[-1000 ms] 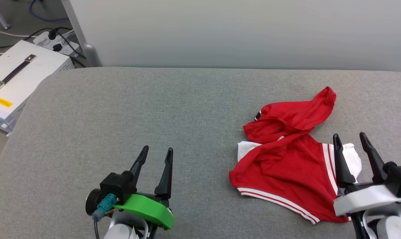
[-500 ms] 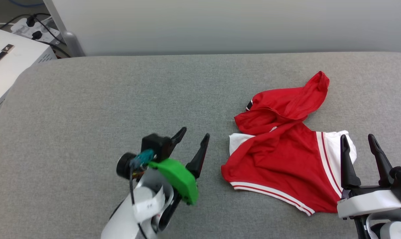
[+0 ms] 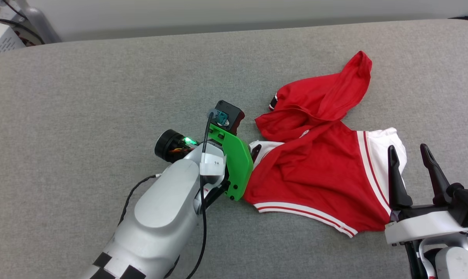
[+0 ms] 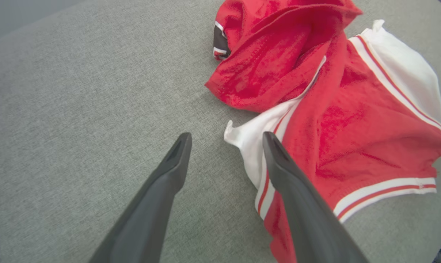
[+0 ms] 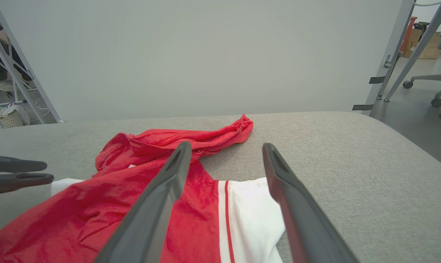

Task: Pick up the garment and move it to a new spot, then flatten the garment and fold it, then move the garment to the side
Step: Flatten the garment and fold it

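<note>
Swinging rightward since a second ago, the left gripper [image 4: 224,137] now reaches the garment [image 3: 315,170], fingers apart astride its white sleeve corner; the garment lies crumpled toward the right of the grey worktop [image 3: 82,97]. The right gripper [image 3: 408,149] hovers over the other white sleeve, fingers apart.

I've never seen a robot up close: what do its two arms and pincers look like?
Both grippers have two long, dark, tapering fingers. The left gripper carries a bright green plate on a silver-grey forearm, with a black cable, a white label and black-and-white checks. The right gripper carries a white plate on a pale arm.
</note>
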Robot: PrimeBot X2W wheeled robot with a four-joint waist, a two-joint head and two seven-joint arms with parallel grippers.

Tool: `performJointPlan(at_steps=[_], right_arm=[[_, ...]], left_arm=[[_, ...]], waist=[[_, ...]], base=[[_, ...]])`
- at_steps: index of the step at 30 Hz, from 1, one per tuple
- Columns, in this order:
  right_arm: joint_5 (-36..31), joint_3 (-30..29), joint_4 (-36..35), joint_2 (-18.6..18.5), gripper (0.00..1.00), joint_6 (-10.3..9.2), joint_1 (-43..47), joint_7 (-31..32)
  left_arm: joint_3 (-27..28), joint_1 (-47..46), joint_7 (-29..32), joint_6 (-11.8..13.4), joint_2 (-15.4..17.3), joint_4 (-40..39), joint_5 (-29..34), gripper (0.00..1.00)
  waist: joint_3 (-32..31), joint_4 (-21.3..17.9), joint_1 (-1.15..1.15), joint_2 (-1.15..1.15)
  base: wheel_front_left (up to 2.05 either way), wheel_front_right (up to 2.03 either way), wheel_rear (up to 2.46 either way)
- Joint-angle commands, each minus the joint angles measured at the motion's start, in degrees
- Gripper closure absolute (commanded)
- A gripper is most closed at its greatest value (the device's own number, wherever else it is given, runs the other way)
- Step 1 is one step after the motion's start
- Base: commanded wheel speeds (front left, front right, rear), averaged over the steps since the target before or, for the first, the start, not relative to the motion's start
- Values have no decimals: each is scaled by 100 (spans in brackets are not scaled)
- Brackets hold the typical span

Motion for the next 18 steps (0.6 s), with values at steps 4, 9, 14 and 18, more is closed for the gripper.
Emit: performJointPlan(at_steps=[4,9,14,18], right_arm=[[0,28,71,47,0,-3,-154,-45],[19,44,138,67,0,-3,-209,-56],[21,50,142,78,0,-3,-255,-59],[7,64,159,82,0,-3,-251,-60]], left_arm=[[-202,-332,109,-15,58,242,-90,0],[-483,-493,156,-15,124,442,-190,0],[-602,-553,22,-15,158,653,-261,100],[-550,-561,-312,-13,155,790,-321,100]], waist=[[339,-301,0,68],[435,-358,0,68],[465,-357,0,68],[388,-272,0,68]], base=[[0,0,0],[0,0,0],[0,0,0],[0,0,0]])
